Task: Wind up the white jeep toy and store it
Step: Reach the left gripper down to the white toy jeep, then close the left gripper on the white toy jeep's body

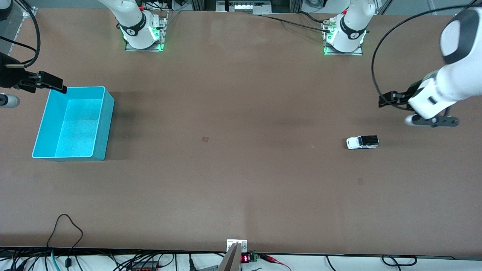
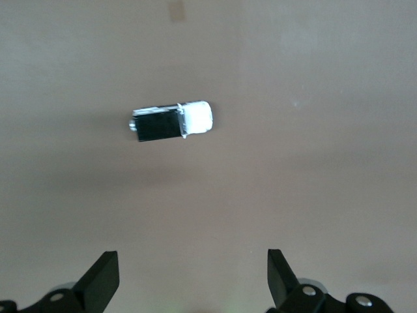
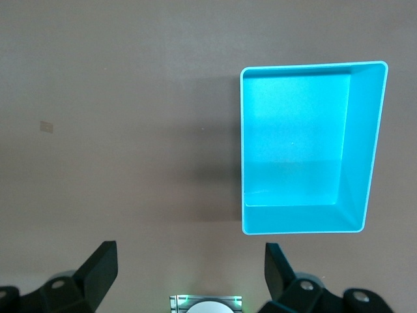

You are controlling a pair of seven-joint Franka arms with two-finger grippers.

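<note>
**Setting: robotics lab bench**

Brown work table (image 1: 241, 169) with a plain matte top, no household furnishings in sight. Two white arm bases are bolted to metal plates along one edge, the right arm's base (image 1: 141, 30) and the left arm's base (image 1: 344, 35), each with green status lights glowing at the foot. Black cables (image 1: 293, 20) run across the table top near the bases. Below the edge nearest the front camera hangs a tangle of wires (image 1: 67, 259) and a small board with a red digit display (image 1: 245, 258), possibly a power or controller readout.
</note>
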